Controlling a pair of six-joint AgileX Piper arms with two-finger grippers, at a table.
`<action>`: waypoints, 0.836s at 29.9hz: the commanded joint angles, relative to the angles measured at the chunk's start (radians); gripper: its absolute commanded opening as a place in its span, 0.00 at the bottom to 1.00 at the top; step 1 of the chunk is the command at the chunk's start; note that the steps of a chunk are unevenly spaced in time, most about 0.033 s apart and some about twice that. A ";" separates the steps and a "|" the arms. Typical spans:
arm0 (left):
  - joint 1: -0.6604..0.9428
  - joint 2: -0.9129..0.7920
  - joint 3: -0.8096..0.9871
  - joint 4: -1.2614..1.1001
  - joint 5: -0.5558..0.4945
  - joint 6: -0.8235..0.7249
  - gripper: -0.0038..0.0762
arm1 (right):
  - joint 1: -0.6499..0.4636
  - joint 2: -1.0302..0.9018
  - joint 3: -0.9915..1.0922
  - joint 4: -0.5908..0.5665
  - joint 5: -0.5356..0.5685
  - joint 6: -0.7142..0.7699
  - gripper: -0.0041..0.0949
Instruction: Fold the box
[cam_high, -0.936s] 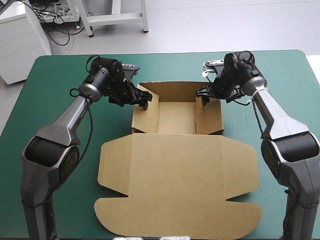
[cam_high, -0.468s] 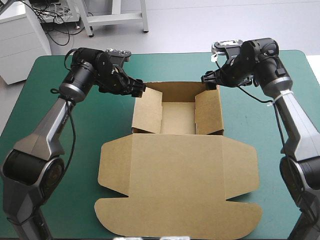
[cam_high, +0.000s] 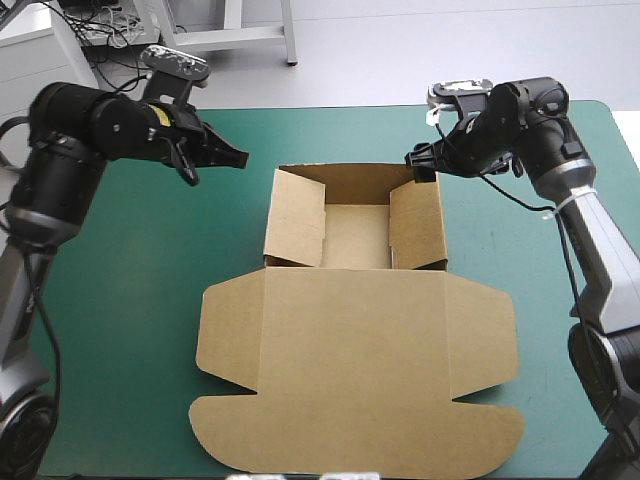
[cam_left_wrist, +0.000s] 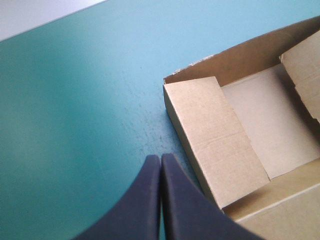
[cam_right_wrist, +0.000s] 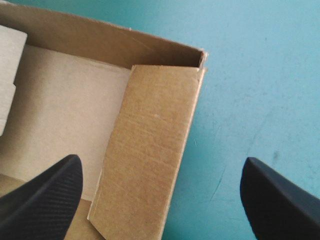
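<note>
On the middle of the teal-green cover (cam_high: 120, 280), the brown box (cam_high: 355, 330) sat half made: far part raised as an open tray, lid flat toward the near edge. Its side flaps leaned inward, seemingly left to tuck. The left gripper (cam_high: 228, 156) hovered pinched together, empty, well clear; the right gripper (cam_high: 418, 165) spread wide, empty, above the right wall.

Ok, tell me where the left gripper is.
In the high view the left gripper is over the cover, left of the far-left corner of the box, not touching it.
</note>
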 joint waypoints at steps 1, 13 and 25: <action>0.000 -0.123 0.029 -0.012 0.041 0.038 0.01 | -0.001 -0.048 0.043 -0.016 0.006 0.003 0.84; 0.000 -0.488 0.624 0.084 0.018 0.095 0.01 | -0.001 0.024 0.105 0.011 -0.048 0.003 0.84; 0.000 -0.758 1.122 0.087 -0.146 0.081 0.01 | -0.001 0.100 0.105 0.011 -0.061 -0.003 0.71</action>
